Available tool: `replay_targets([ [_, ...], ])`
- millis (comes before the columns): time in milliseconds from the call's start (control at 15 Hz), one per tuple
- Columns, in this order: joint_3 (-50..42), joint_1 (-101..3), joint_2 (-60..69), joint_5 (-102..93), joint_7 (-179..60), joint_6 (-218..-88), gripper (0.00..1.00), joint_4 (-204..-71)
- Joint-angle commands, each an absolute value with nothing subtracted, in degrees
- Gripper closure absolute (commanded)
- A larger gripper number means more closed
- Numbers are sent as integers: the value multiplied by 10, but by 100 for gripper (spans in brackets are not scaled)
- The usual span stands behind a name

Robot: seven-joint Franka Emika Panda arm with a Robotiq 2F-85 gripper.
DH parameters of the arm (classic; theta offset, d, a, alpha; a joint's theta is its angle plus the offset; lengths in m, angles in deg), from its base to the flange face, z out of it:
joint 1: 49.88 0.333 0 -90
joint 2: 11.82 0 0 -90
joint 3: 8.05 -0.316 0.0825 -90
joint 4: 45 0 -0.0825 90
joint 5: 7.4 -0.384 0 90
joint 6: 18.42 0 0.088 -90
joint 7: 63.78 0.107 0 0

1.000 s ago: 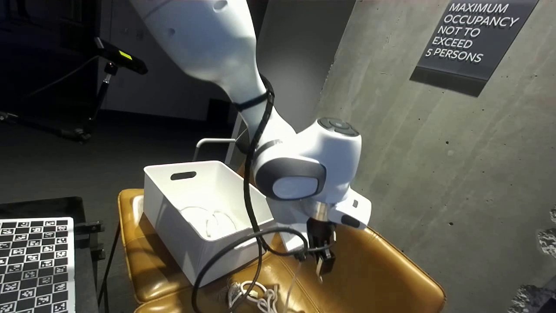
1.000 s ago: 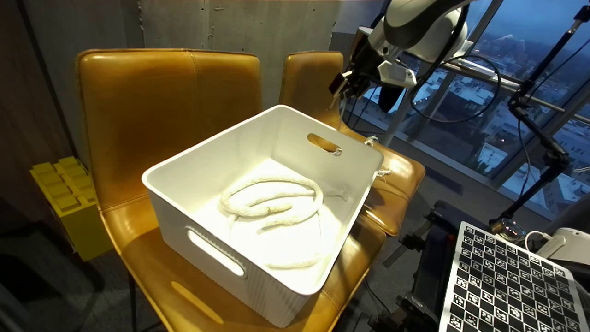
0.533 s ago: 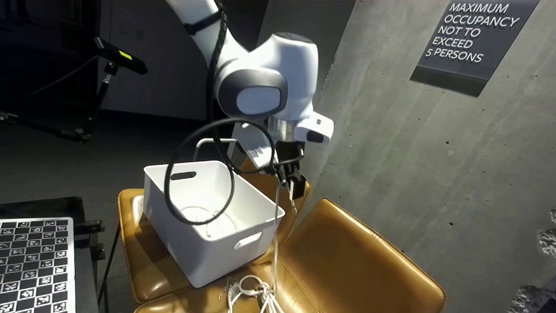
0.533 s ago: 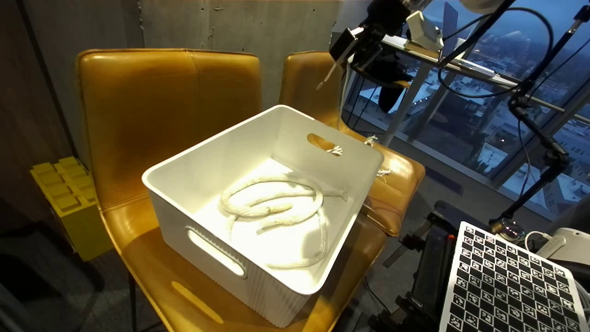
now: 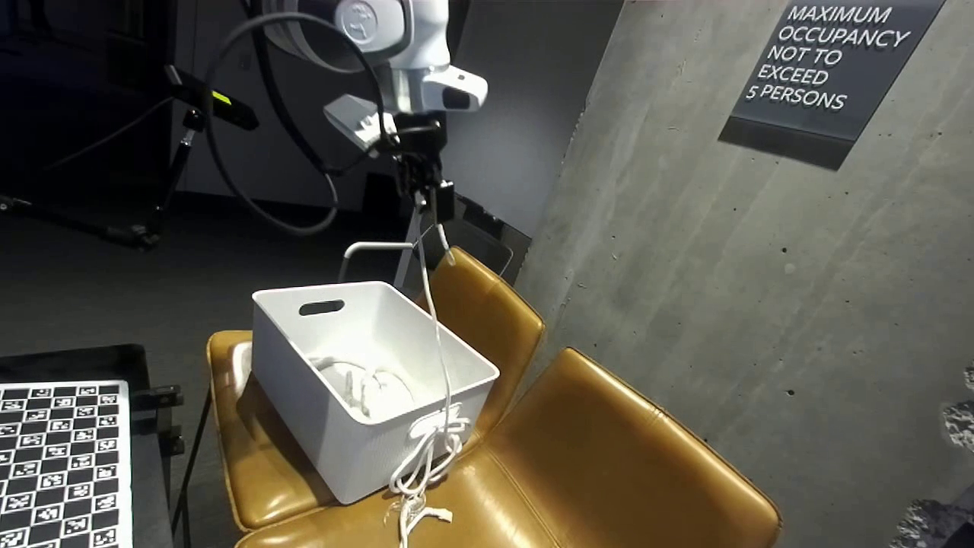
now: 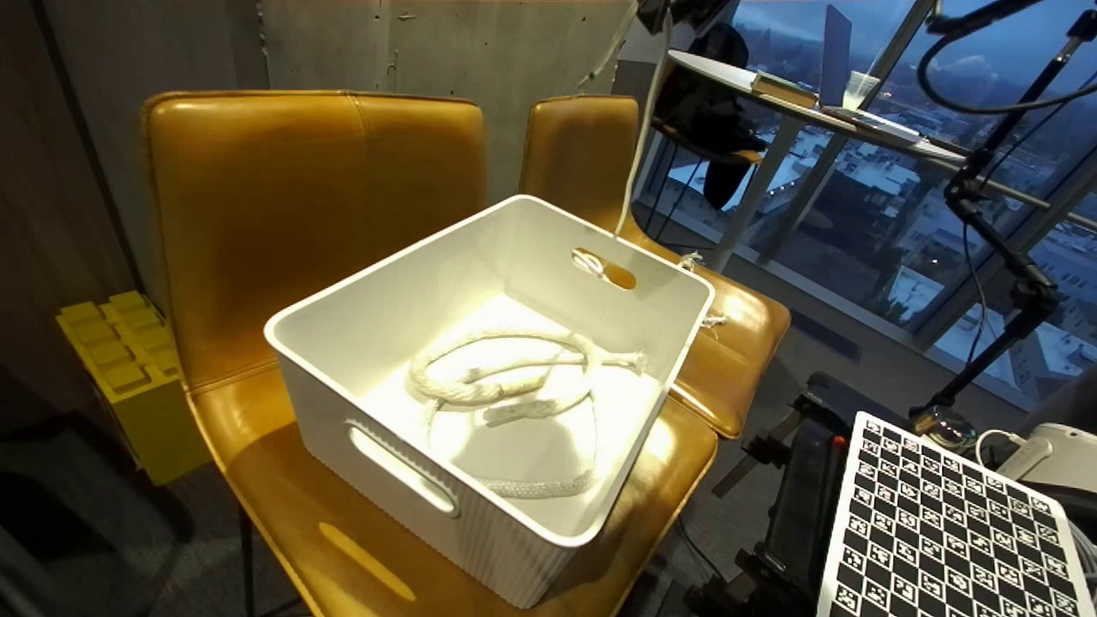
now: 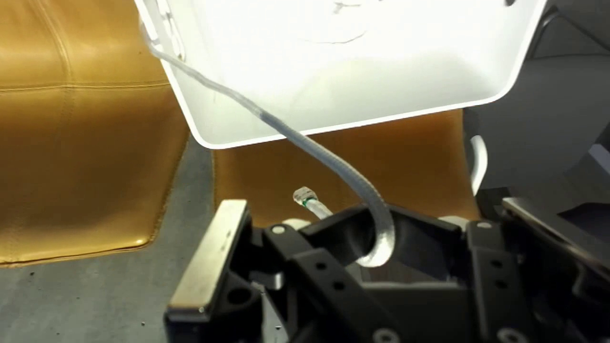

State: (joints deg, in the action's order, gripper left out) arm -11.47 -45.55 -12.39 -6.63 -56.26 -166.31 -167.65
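My gripper [image 5: 435,202] is shut on a thin white rope [image 5: 438,342] high above the chairs. In the wrist view the gripper [image 7: 383,209] pinches the rope [image 7: 333,163], with a short free end [image 7: 305,195] banded green poking out beyond. The rope hangs down to a looped bundle against the outer end wall of a white box [image 5: 327,426]; whether its lowest ends touch the seat I cannot tell. In an exterior view, the rope [image 6: 637,158] drops behind the box [image 6: 497,531], and loops show through its handle slot. Thicker rope coils [image 6: 480,392] lie inside the box.
The box stands on a tan leather chair [image 6: 317,223], with another chair [image 5: 609,457] beside it. A checkered board [image 5: 65,464] lies nearby. A concrete wall [image 5: 761,304], a camera on a stand [image 5: 217,103] and a yellow block [image 6: 163,428] surround the scene.
My gripper has risen and moved left in an exterior view, carrying the rope up. The rope bundle has been pulled from the chair seat up against the box's end. The box has not moved.
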Motion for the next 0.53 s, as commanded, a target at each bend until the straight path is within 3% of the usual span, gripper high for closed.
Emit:
replay_targets([
  [0,-156,-426,-205,-22,-473,-1599,100,-1701],
  [467,-213,-416,-251,-23,-425,-1540,100,-1698],
])
